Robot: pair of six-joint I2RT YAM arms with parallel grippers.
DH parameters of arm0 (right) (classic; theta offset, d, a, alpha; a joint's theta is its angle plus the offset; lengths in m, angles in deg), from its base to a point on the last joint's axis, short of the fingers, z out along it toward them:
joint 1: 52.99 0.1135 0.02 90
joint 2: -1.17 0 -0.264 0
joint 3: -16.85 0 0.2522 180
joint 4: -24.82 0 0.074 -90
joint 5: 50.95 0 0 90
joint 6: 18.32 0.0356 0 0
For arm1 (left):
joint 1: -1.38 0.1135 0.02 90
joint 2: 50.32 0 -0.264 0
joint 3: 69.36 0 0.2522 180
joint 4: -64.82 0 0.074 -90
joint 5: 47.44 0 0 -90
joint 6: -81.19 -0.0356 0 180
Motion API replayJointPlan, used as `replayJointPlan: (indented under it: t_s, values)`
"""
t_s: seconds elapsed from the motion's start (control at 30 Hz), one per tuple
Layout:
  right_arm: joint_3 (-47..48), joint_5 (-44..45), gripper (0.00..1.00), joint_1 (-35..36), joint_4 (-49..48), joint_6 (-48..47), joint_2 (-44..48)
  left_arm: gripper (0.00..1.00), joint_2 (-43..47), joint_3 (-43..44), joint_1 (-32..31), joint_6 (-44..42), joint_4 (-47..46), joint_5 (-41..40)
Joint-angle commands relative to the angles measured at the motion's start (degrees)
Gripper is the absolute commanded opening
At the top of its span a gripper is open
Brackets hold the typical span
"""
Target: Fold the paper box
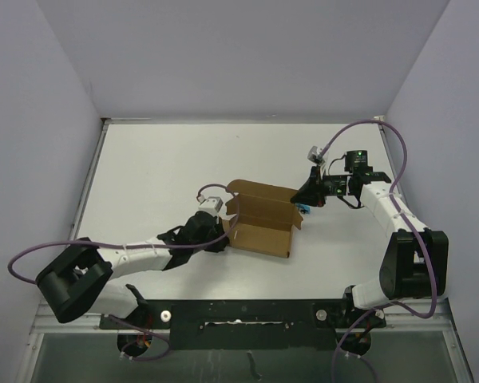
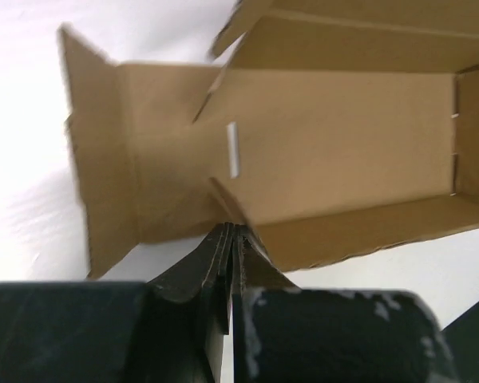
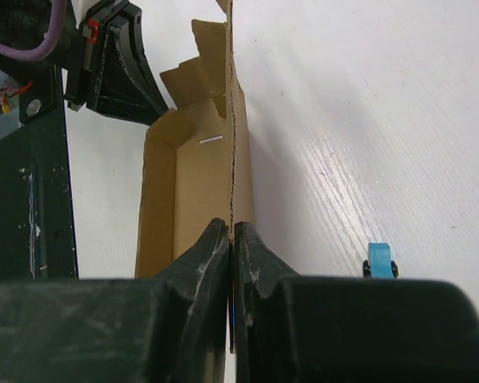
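The paper box point(image 1: 259, 222) is brown cardboard, lying open-topped in the middle of the table with its walls partly raised and a flap standing at its far left corner. My left gripper point(image 1: 222, 233) is shut. Its tips point(image 2: 233, 229) touch the box point(image 2: 327, 144) at the near left corner, and I see no cardboard between them. My right gripper point(image 1: 302, 197) is at the box's right end. In the right wrist view its jaws point(image 3: 232, 225) are shut on the upright edge of the box point(image 3: 199, 183) wall.
A tiny blue object point(image 3: 380, 259) lies on the white table just beside the right gripper, also seen as a blue object point(image 1: 303, 210) by the box's right end. The left arm's black wrist point(image 3: 116, 60) stands at the box's left end. Grey walls enclose the table.
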Motion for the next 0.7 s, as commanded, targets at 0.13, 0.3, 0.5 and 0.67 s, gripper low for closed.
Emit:
replayJointPlan:
  t_s: [0.13,0.3,0.5,0.67]
  values:
    - [0.08,-1.88,0.00,-0.18,-0.54,-0.40,1.33,0.00,-5.10,4.51,-0.96,-5.85,-13.41,4.26]
    - [0.19,-1.24,0.00,-0.37,-0.50,-0.46,1.42,0.01,-0.06,3.45,-0.56,-8.28,-9.34,1.28]
    - [0.28,-1.07,0.00,-0.40,-0.28,-0.73,1.41,0.21,12.93,2.09,4.87,-8.36,-1.10,0.18]
    - [0.36,-1.22,0.00,-0.38,-0.14,-0.85,1.34,0.19,16.14,3.61,10.97,-8.22,-1.05,7.43]
